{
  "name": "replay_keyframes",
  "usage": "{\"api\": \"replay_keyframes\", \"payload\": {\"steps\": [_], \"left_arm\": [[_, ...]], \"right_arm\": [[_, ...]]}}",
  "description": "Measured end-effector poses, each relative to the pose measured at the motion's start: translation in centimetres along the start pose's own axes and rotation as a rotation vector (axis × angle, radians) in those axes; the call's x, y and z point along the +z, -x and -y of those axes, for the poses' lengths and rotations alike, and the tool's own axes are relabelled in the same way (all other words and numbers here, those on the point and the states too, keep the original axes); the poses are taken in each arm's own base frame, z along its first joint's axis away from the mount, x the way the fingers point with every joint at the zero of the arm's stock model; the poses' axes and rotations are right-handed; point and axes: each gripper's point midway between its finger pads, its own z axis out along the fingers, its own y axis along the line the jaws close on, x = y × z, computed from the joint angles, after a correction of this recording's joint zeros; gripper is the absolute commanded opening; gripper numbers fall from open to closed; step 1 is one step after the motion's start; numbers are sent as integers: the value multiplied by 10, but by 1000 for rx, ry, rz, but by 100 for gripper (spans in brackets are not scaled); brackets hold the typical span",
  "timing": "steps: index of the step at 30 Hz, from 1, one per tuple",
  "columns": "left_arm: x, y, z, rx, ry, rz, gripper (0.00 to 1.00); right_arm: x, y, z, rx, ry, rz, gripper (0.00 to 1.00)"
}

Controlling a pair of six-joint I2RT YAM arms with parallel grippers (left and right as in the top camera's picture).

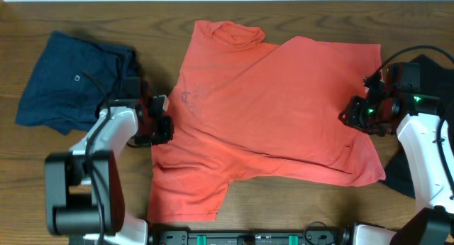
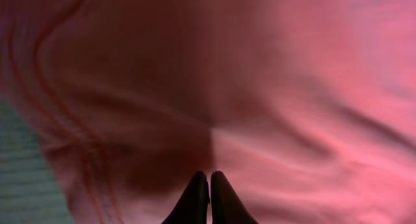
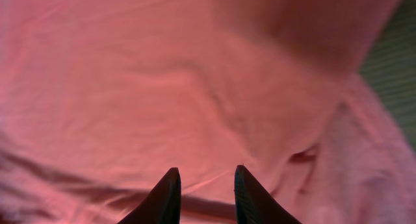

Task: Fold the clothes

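On bench point(image 1: 284, 213), T-shirt point(image 1: 269, 110) lies spread flat, no fold yet. Left hand point(image 1: 164, 128) at its left edge, pressed together; right hand point(image 1: 347, 117) at its right edge, half spread. Folded navy garment point(image 1: 64, 82), black garment point(image 1: 401, 175) beside T-shirt.

One coral T-shirt point(image 1: 269, 110), one navy garment point(image 1: 64, 82), one black garment point(image 1: 399, 175), two arms point(image 1: 106, 135) point(image 1: 425, 153).

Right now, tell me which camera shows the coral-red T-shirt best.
Overhead: the whole T-shirt lies spread out, collar and sleeves visible. Both wrist views show only close, wrinkled patches of its red cloth, the left with a stitched seam.
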Motion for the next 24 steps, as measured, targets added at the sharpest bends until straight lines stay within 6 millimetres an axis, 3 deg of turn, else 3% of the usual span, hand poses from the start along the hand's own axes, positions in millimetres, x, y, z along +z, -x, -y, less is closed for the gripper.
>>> {"api": "replay_keyframes", "payload": {"steps": [6,12,15,18,24], "left_arm": [[-3,-4,-28,-177,121,-20,6],[-12,-5,-61,-362,155,0,6],[-12,-5,-64,-378,152,2,6],[-12,-5,-63,-373,148,2,6],[-12,-5,-60,-352,113,-1,7]], "right_arm": [[5,9,33,108,-182,37,41],[27,36,60,171,-274,103,46],[44,50,70,177,-286,126,52],[64,61,73,165,-281,139,77],[93,83,82,142,-282,193,79]]}}
